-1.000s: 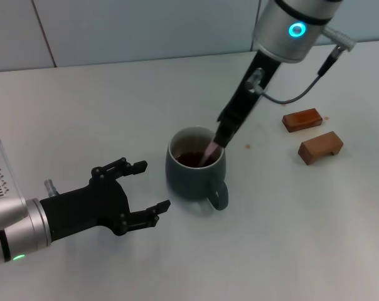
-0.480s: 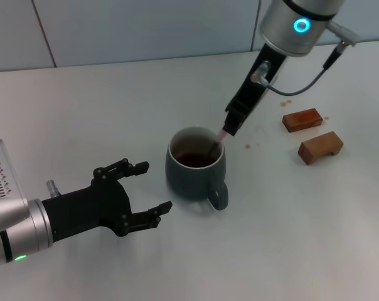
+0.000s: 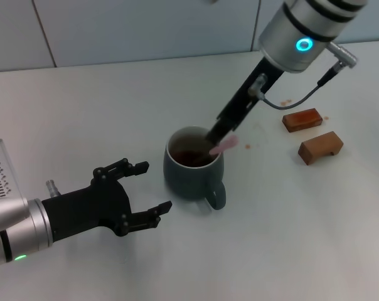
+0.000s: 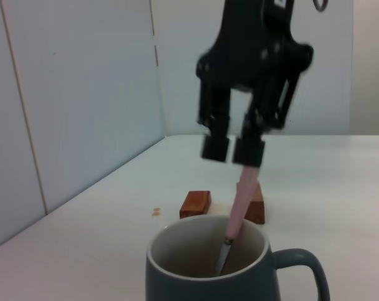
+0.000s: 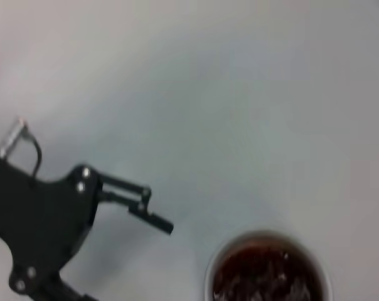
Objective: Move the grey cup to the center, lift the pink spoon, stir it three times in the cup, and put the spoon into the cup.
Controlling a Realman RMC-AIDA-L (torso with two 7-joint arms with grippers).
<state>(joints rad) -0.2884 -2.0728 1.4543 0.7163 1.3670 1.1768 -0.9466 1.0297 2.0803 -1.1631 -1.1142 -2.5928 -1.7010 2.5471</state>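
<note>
Grey cup (image 3: 194,170) stood mid-table (image 3: 114,100), brown liquid inside, handle toward robot. Pink spoon (image 3: 223,146) leaned on cup rim, bowl down in cup. Right gripper (image 3: 217,134) hung just above spoon top, fingers parted, apparently not gripping. Left gripper (image 3: 134,197) spread wide beside cup, apart. Two wooden blocks (image 3: 312,132) to right. No legible writing.
</note>
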